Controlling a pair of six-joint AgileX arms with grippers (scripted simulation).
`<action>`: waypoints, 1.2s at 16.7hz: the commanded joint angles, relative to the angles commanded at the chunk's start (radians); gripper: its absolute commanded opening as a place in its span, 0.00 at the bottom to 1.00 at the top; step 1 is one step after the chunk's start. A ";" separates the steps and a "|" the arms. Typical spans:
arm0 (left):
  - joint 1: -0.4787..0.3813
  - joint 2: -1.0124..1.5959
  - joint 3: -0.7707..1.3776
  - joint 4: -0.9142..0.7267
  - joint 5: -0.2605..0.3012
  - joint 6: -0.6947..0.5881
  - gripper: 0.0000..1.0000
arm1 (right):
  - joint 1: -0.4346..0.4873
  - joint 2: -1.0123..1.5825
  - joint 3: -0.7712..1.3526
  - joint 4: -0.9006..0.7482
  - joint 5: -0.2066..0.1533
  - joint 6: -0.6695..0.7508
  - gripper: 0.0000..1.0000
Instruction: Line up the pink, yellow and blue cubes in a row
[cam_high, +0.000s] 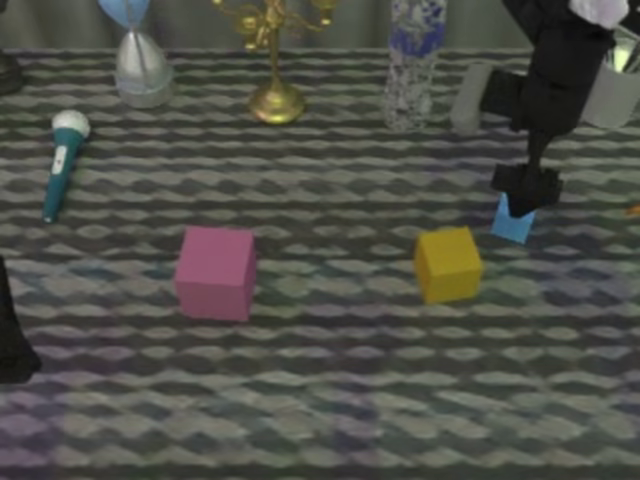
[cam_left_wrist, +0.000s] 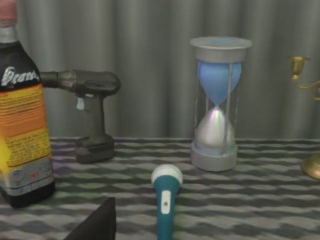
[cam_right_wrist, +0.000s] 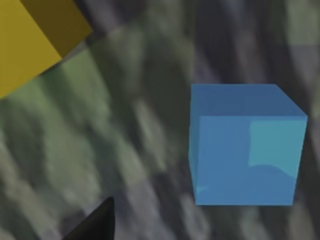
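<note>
The large pink cube (cam_high: 215, 272) sits left of centre on the patterned cloth. To its right rests the mustard-yellow cube (cam_high: 448, 263), also seen at a corner of the right wrist view (cam_right_wrist: 30, 40). The small light-blue cube (cam_high: 513, 224) lies just right of and behind the yellow one. My right gripper (cam_high: 527, 188) hangs directly over the blue cube's far edge, open and empty. In the right wrist view the blue cube (cam_right_wrist: 247, 145) lies off to one side of the one dark fingertip (cam_right_wrist: 97, 225) that shows. My left gripper (cam_high: 12, 355) stays parked at the table's left edge, open.
Along the back stand an hourglass (cam_high: 140, 55), a gold candelabra (cam_high: 275, 70) and a glass bottle (cam_high: 412, 65). A teal microphone (cam_high: 62, 160) lies at the back left. The left wrist view also shows a drill (cam_left_wrist: 92, 115) and a sauce bottle (cam_left_wrist: 22, 115).
</note>
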 joint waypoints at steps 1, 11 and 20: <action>0.000 0.000 0.000 0.000 0.000 0.000 1.00 | 0.001 0.006 -0.019 0.023 0.000 0.000 1.00; 0.000 0.000 0.000 0.000 0.000 0.000 1.00 | 0.004 0.075 -0.201 0.279 0.001 0.003 1.00; 0.000 0.000 0.000 0.000 0.000 0.000 1.00 | 0.004 0.075 -0.201 0.279 0.001 0.003 0.40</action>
